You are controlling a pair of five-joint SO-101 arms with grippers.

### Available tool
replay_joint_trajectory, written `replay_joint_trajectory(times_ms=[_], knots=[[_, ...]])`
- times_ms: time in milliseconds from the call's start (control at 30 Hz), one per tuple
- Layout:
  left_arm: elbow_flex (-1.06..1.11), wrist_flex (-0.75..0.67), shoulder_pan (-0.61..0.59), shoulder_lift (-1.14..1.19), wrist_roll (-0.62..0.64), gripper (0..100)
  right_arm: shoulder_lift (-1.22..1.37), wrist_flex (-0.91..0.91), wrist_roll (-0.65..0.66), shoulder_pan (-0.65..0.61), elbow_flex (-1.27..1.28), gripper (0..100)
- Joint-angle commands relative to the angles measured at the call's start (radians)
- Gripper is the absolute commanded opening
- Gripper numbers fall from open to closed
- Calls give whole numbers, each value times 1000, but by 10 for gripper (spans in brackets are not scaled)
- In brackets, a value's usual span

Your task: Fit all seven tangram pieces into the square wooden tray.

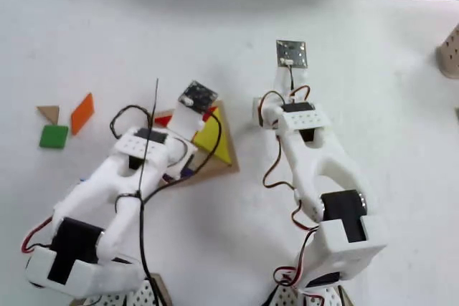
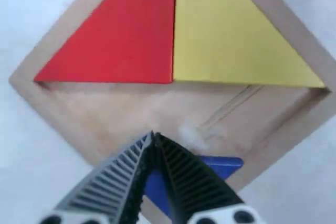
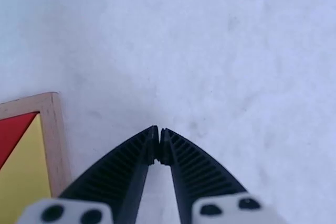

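A blue piece [image 2: 223,165] lies in the near corner of the wooden tray [image 2: 121,111]. The left claw [image 2: 154,139] is poised above it with its fingers pressed together, and blue shows beneath them. The middle of the tray floor is bare wood. A red triangle [image 2: 123,40] and a yellow triangle [image 2: 231,40] sit edge to edge in the far half. Well to the left of the tray, three loose pieces rest on the white tabletop [image 1: 373,127]. A green square [image 1: 54,136] is nearest. An orange piece [image 1: 82,112] and a small tan triangle [image 1: 49,112] lie just beyond it. Farther back and to the right of the tray, the right claw [image 3: 159,145] hangs over bare tabletop. Its fingers are closed on nothing, with a tray corner close by.
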Motion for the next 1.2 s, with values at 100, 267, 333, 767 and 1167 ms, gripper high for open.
replay_joint_trajectory(times_ms=[100,267,333,767,1167], knots=[[0,54,-7,-94,-44,22,-59,4,-3,-2,-9,21],[38,44,-31,-216,-40,22,-59,4,-3,-4,-9,21],[41,44,-90,-275,-40,22,-59,4,-3,-4,-9,21],[35,-166,-478,-348,308,24,-59,4,-3,-7,-9,21],[-107,37,-501,-344,52,156,-58,-1,11,-8,-11,21]])
